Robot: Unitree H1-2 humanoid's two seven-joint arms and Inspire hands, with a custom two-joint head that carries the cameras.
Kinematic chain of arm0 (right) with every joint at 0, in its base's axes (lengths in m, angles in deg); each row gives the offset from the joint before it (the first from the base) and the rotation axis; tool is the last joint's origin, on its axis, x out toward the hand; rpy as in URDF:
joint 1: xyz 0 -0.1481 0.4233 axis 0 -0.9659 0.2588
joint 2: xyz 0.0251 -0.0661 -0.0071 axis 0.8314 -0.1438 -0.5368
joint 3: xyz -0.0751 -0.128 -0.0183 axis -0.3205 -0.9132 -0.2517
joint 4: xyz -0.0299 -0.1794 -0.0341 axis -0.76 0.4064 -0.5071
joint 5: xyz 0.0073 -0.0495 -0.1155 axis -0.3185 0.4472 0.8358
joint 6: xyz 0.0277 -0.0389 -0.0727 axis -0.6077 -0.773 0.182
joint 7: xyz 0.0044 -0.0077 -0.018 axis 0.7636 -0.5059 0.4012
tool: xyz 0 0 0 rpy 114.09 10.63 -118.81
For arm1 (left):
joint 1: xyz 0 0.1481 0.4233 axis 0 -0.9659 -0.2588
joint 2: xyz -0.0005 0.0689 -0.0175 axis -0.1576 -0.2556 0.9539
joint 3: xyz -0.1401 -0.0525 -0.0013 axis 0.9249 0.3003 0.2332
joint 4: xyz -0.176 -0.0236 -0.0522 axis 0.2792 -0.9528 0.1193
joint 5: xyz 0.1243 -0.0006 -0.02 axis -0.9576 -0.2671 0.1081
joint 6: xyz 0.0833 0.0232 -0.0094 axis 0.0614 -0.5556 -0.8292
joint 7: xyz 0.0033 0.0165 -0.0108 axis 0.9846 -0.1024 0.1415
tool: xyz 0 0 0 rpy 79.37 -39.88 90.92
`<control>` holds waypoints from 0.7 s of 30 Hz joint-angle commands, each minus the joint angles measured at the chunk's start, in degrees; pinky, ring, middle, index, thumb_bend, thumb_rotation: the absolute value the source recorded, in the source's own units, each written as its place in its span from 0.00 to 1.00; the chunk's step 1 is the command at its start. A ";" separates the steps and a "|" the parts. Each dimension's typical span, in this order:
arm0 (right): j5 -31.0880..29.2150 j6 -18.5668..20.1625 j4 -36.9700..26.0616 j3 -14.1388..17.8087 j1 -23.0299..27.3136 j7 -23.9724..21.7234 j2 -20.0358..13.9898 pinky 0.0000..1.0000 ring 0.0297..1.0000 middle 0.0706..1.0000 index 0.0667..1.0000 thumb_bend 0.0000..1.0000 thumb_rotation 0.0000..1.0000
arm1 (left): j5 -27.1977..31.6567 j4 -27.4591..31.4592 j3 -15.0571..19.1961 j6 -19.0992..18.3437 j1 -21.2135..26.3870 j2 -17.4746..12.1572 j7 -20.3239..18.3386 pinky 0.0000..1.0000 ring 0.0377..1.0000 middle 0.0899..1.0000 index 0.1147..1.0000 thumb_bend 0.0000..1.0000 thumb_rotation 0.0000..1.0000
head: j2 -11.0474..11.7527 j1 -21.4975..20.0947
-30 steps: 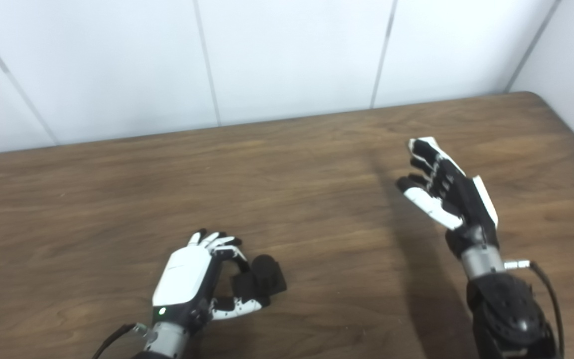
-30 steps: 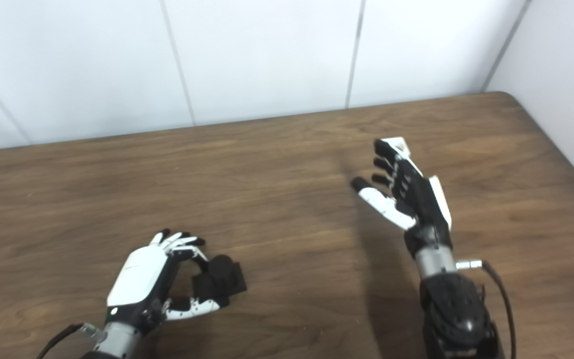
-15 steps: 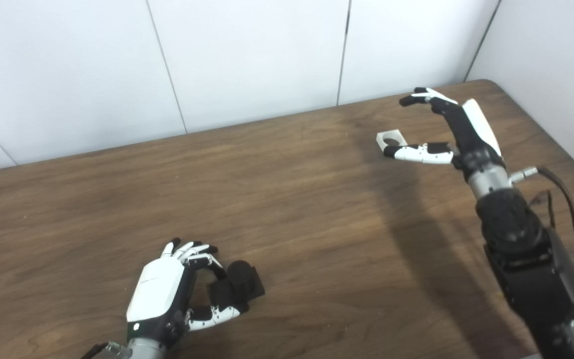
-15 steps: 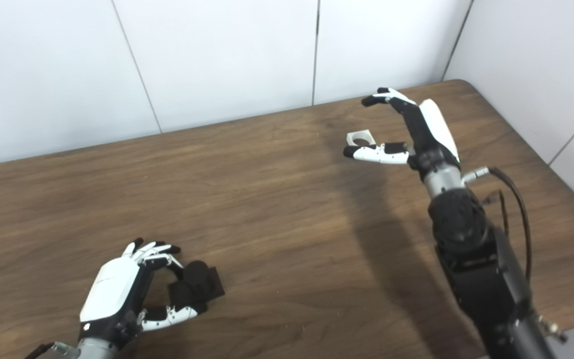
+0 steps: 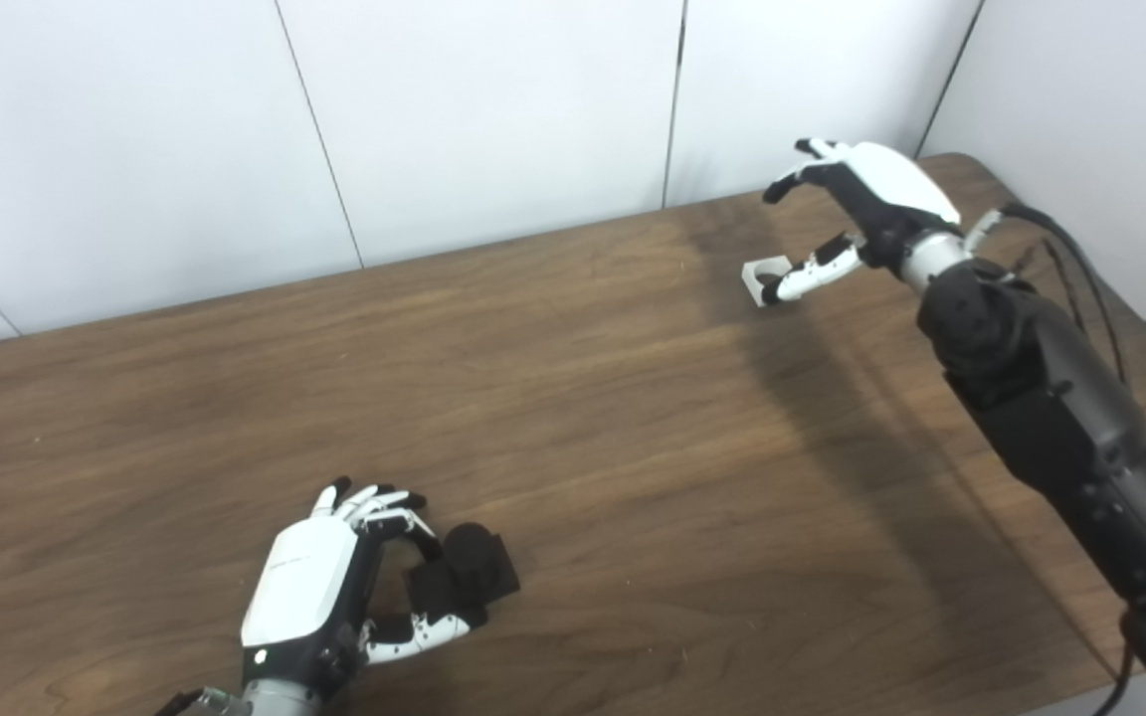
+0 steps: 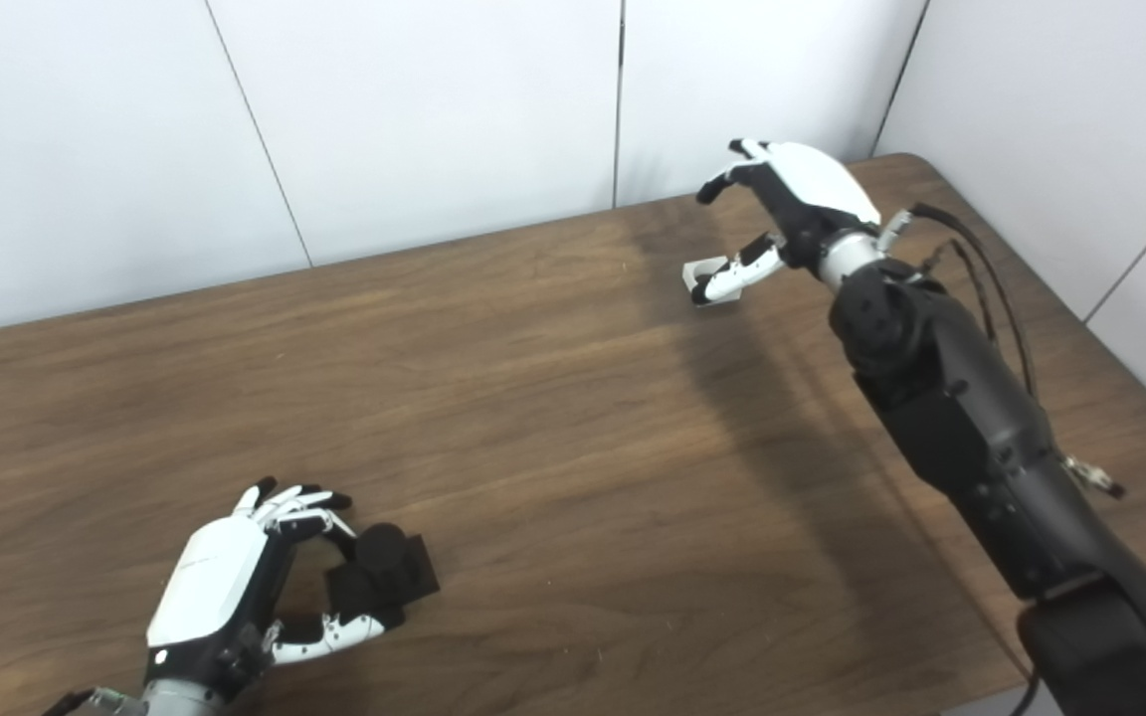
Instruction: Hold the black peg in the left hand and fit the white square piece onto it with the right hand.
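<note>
You're looking down on a dark wood-grain counter (image 5: 573, 398) with a rounded far right corner. Behind it stands a white panelled wall (image 5: 483, 109) split by thin dark seams, and a second white wall (image 5: 1080, 99) meets it at the right. A soft shadow crosses the wood.

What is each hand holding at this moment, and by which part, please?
The left hand curls around the black peg, seemingly touching its base; a firm hold cannot be told. The right hand is open over the white square piece, holding nothing.
</note>
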State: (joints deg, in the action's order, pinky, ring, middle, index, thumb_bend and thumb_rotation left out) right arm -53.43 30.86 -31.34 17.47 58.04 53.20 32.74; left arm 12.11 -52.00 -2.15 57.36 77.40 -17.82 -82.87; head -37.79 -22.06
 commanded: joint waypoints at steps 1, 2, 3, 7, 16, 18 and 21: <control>1.99 -0.34 0.52 -0.48 3.83 -0.71 -2.32 0.99 1.00 0.97 0.70 0.91 0.18 | -0.05 0.66 0.50 0.02 -0.85 -0.68 -0.36 1.00 0.87 0.77 0.42 0.52 0.04 | -0.10 -0.11; 2.49 -0.59 1.32 -1.08 4.40 -0.99 -2.38 1.00 1.00 0.97 0.70 0.91 0.18 | -0.07 0.62 0.54 0.14 -0.86 -0.68 -0.31 1.00 0.86 0.77 0.42 0.52 0.04 | -0.10 -0.11; 3.04 -0.82 2.07 -1.70 4.94 -1.37 -2.48 1.00 1.00 0.97 0.70 0.91 0.17 | 0.00 0.60 0.59 0.29 -0.92 -0.67 -0.25 1.00 0.86 0.77 0.42 0.52 0.04 | -0.02 -0.12; 5.08 -0.99 5.60 -3.90 7.19 -3.14 -2.66 1.00 1.00 0.96 0.69 0.91 0.17 | -0.08 0.72 0.80 0.47 -1.08 -0.51 -0.53 1.00 0.86 0.77 0.42 0.52 0.04 | -0.02 -0.12; 9.61 -0.19 10.27 -7.59 11.44 -7.22 -4.10 1.00 1.00 0.97 0.70 0.90 0.18 | 0.01 1.33 1.23 1.05 -1.62 -0.79 -1.06 1.00 0.86 0.77 0.42 0.52 0.04 | -0.54 0.09; 10.02 -0.79 11.59 -7.97 12.40 -7.35 -4.28 1.00 1.00 0.96 0.70 0.90 0.16 | 0.01 1.43 1.31 1.10 -1.72 -0.82 -1.23 1.00 0.86 0.77 0.42 0.52 0.04 | -0.60 0.06; 10.74 -0.95 13.18 -8.59 13.78 -7.78 -4.39 1.00 1.00 0.96 0.69 0.89 0.15 | 0.23 1.47 1.48 1.23 -1.83 -0.81 -1.24 1.00 0.86 0.76 0.42 0.52 0.04 | -0.73 -0.01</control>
State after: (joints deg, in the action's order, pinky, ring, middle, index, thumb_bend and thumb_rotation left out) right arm -44.18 30.69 -17.75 8.66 68.29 45.05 30.54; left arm 12.15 -51.31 -0.87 58.54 76.06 -17.80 -83.27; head -38.50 -22.06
